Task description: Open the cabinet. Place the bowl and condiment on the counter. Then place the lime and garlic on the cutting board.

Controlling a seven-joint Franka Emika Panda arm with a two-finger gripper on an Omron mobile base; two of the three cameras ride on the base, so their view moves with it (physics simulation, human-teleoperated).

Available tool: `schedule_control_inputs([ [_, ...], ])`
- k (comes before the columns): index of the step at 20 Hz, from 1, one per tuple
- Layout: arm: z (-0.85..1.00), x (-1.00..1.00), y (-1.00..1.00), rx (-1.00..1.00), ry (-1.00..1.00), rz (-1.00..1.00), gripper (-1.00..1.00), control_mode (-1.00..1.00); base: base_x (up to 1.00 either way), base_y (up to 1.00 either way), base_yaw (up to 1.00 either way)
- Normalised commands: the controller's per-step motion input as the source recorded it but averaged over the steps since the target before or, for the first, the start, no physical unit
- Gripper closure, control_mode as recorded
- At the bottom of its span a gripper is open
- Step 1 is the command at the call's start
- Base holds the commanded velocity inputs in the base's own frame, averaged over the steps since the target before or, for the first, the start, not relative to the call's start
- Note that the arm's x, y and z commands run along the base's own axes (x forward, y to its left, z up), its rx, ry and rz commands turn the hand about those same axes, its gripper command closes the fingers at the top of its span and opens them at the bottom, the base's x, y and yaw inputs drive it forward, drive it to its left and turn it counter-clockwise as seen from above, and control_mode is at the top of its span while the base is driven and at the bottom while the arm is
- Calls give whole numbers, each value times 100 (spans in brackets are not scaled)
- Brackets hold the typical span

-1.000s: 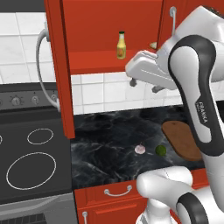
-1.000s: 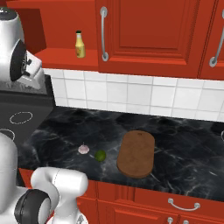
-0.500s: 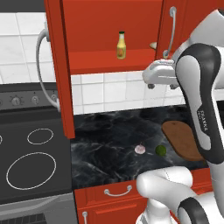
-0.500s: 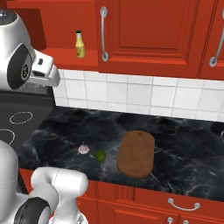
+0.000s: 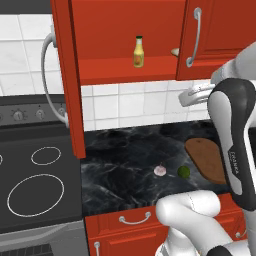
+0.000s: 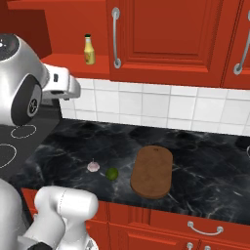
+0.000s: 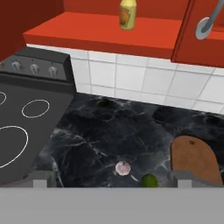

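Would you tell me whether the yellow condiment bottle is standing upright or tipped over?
Upright: the condiment stands cap-up on the shelf of the open cabinet.

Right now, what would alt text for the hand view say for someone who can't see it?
A black marble counter holds a garlic beside a lime, with a wooden cutting board to the right. Above, a yellow condiment stands on the open red cabinet shelf; a stovetop lies left.

The cabinet [image 5: 125, 35] is red, with silver handles [image 6: 115, 36]. On its red shelf the condiment [image 5: 138, 52] is yellow with a dark green cap. The tabletop [image 6: 205, 161] is glossy black with white veins. The cutting board [image 6: 152, 171] is brown, the lime [image 6: 112, 173] green, the garlic [image 6: 93, 166] pale pink. Wall tiles [image 6: 146, 105] are white.
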Motion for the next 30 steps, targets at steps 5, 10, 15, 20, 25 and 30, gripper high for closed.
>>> schedule_control_inputs([
  [5,13,7,-22,-2,-1,0,-100,-100,0,0,0],
  [10,8,15,-27,0,1,0,-100,-100,0,0,0],
  [15,0,28,-19,0,0,0,-100,-100,0,0,0],
  [20,0,41,-8,0,0,0,-100,-100,0,0,0],
  [25,8,29,-27,2,0,-2,-100,-100,0,0,0],
  [30,17,25,-32,3,2,-8,-100,-100,0,0,0],
])
